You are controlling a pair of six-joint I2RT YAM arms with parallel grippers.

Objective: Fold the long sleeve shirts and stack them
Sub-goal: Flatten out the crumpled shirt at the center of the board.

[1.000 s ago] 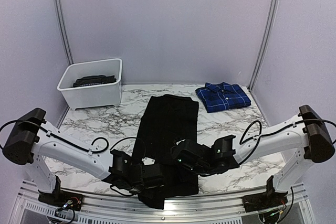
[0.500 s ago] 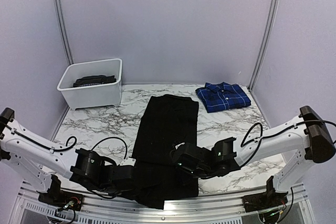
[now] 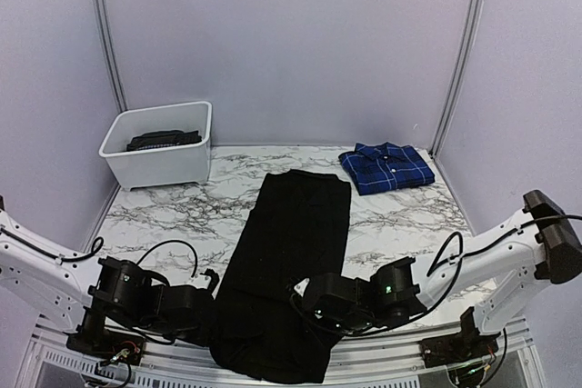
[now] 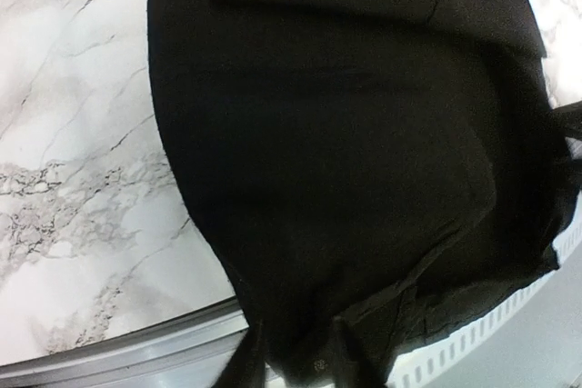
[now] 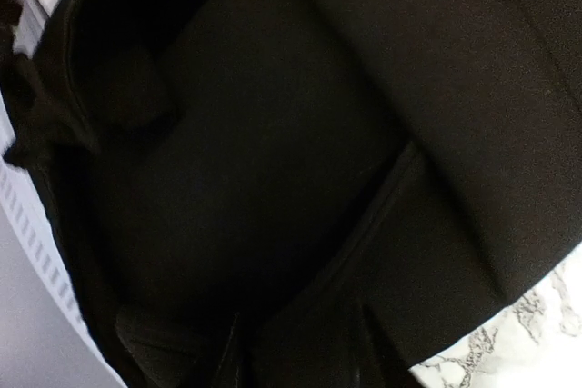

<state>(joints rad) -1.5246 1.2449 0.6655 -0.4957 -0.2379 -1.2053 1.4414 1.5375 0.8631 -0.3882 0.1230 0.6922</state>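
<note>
- The black shirt [image 3: 291,261] lies flat along the middle of the surface [image 3: 164,215]. Its long axis runs near to far and leans a little to the right at the far end.
- Its near end hangs over the near edge of the surface, and its far end stops short of the back wall.
- The left gripper [image 3: 205,313] sits at the near left corner of the black shirt, and the right gripper [image 3: 311,304] sits on the near right part. Almost the whole garment therefore stretches away from both, toward the far side.
- Neither arm is nearer; each has its own side of the near hem.
- In the left wrist view, black cloth fills the gap between the fingers [image 4: 244,365]. We cannot tell whether the jaws are pinching it or only standing around it.
- The right wrist view is nearly all dark cloth, so we cannot tell how those jaws stand either.
- We judge the next fold will carry the near end toward the far end, across the long axis, with both corners travelling together.
- The plaid shirt [image 3: 386,167] lies folded at the far right, well apart from the black one.
- A bin [image 3: 164,147] stands at the far left.
</note>
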